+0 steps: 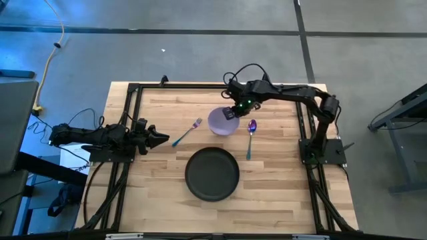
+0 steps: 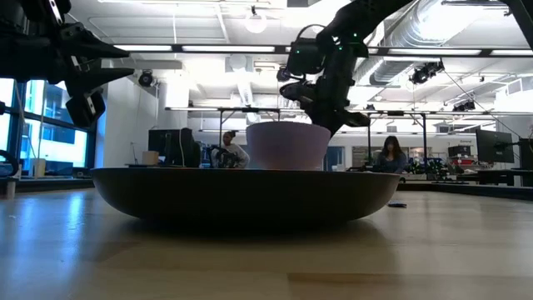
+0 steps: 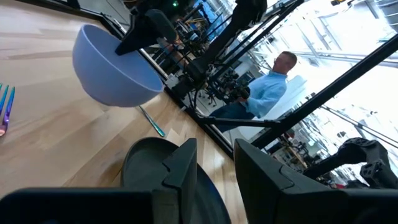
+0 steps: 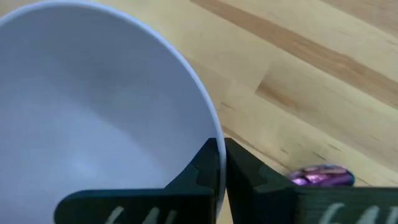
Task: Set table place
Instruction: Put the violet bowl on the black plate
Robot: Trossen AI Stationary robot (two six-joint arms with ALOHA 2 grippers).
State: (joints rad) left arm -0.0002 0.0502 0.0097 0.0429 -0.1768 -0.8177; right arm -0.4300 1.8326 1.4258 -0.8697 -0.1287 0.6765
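Observation:
The lavender bowl [image 1: 221,123] is at the table's far middle, with my right gripper [image 1: 232,113] shut on its rim. The round black plate [image 1: 212,175] lies flat nearer the table's near edge. The purple-and-teal fork [image 1: 188,132] lies flat to the left of the bowl. To the bowl's right the purple-and-teal spoon [image 1: 251,137] also lies flat. My left gripper [image 1: 163,139] is open and hovers at the table's left edge, pointing toward the fork. In the low view the plate [image 2: 250,196] hides the bowl's [image 2: 288,146] base. My right gripper [image 4: 222,155] pinches the bowl's rim [image 4: 208,124] on its far right side, one finger [image 4: 202,171] inside the bowl and the other outside the wall. The fingers come from above, slanting down. In the left wrist view the bowl [image 3: 115,68] looks tilted and slightly off the wood.
The black rail frame [image 1: 130,90] edges the table, and arm cables loop over its far side. Bare wood lies to the left and right of the plate. People sit at desks in the room beyond the far edge.

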